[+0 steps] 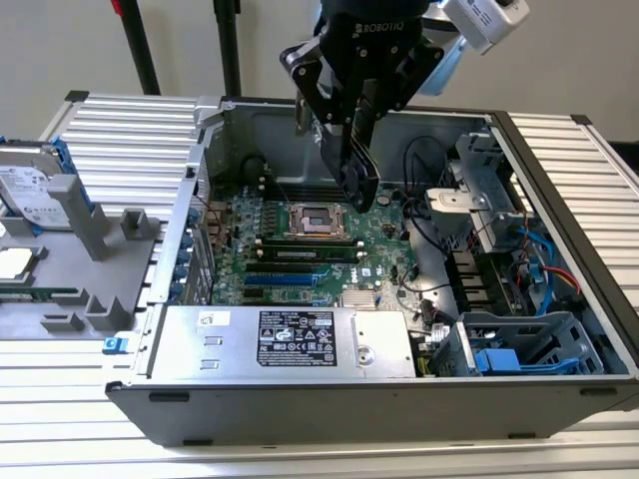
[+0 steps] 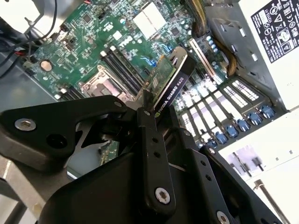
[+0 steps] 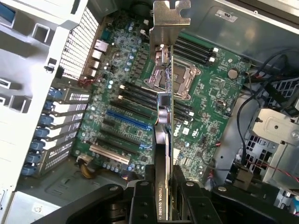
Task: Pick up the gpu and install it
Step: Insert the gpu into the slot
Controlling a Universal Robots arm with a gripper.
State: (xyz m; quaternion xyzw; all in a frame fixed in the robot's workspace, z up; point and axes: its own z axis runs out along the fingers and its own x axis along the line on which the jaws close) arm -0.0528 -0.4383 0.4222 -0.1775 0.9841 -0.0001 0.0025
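My gripper (image 1: 351,140) hangs over the open computer case (image 1: 329,399), shut on the gpu (image 1: 360,178). The card hangs edge down above the green motherboard (image 1: 300,249), near the processor socket (image 1: 318,220). In the first wrist view the gpu (image 3: 164,116) is seen edge-on, with its silver end bracket (image 3: 171,18) at the far end and the gripper (image 3: 163,198) clamped on its near end. The second wrist view shows the gpu (image 2: 171,83) with a green board face and a black edge, sticking out past the black fingers (image 2: 148,140). The blue and black expansion slots (image 3: 128,120) lie below the card, apart from it.
A silver power supply (image 1: 290,339) lines the case's near side. A drive cage (image 1: 529,344) and loose cables (image 1: 539,259) fill the exterior view's right. A grey fixture (image 1: 90,269) and a hard drive (image 1: 35,190) sit outside the case on the exterior view's left. Memory sticks (image 3: 196,51) stand by the socket.
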